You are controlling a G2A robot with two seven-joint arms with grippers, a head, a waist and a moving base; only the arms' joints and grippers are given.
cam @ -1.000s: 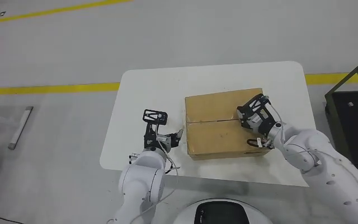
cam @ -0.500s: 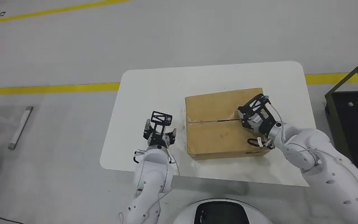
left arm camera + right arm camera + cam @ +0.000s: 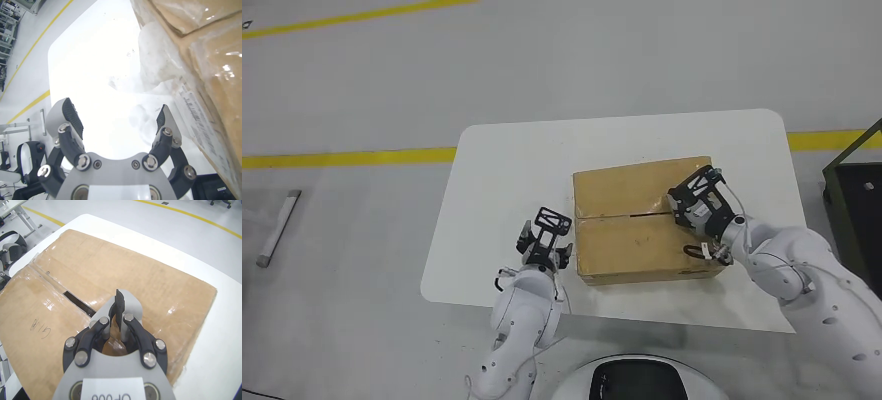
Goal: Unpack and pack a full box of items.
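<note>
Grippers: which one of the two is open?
The left gripper, beside the box over the table, is open wide; the right gripper, above the box top, is shut.

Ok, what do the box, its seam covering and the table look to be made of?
The box: cardboard, matte tan, with folded flaps meeting at a seam. Its seam covering: likely clear plastic tape, glossy, wrinkled, catching glints. The table: smooth white top, perhaps laminate or painted board; the look leaves that open.
</note>
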